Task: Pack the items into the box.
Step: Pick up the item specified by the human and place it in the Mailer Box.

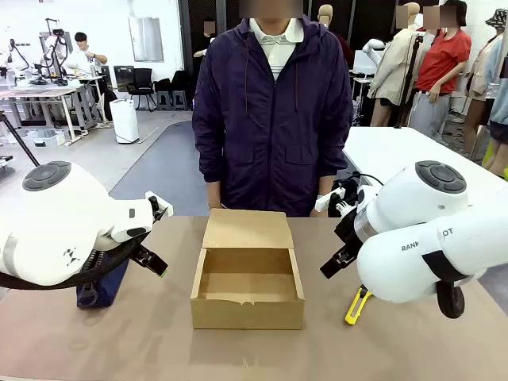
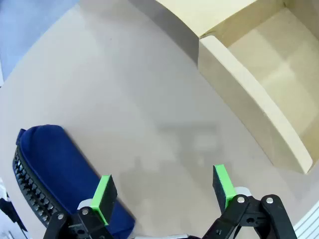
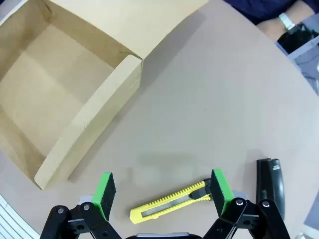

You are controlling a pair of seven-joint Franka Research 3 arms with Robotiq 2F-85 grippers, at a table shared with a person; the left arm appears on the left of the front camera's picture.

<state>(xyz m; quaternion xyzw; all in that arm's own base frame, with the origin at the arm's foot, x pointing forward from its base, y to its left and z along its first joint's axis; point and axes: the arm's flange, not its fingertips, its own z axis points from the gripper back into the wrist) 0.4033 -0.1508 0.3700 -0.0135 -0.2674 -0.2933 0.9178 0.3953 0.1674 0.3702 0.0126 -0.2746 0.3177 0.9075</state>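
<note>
1. Front view: the box (image 1: pixel 248 313) sat open in the middle of the desk (image 1: pixel 159 349), its flap laid back toward the person (image 1: pixel 274 111), and nothing was in it. The left claw (image 1: pixel 159 236) and right claw (image 1: pixel 327 236) hung on either side of it, both with fingers apart and empty. The utility knife (image 1: pixel 357 305) lay just right of the box, partly under the right arm. The navy pouch (image 1: pixel 99 290) lay on the left. Packing looked not yet begun.

2. Left wrist view: the left claw (image 2: pixel 164 191) was spread wide over bare desk (image 2: pixel 124 99). The pouch (image 2: pixel 55 169) was by one finger and the box wall (image 2: pixel 244 99) well apart. The pouch lay in its reach.

3. Right wrist view: the right claw (image 3: pixel 162 190) gaped above the knife (image 3: pixel 172 203), with the stapler (image 3: pixel 270 181) just beside it. The knife ran nearly from pad to pad, so a pinch would likely need a wrist turn first, then a descent. Open desk separated it from the box wall (image 3: pixel 94 124), and that rim must be cleared when carrying it over.
</note>
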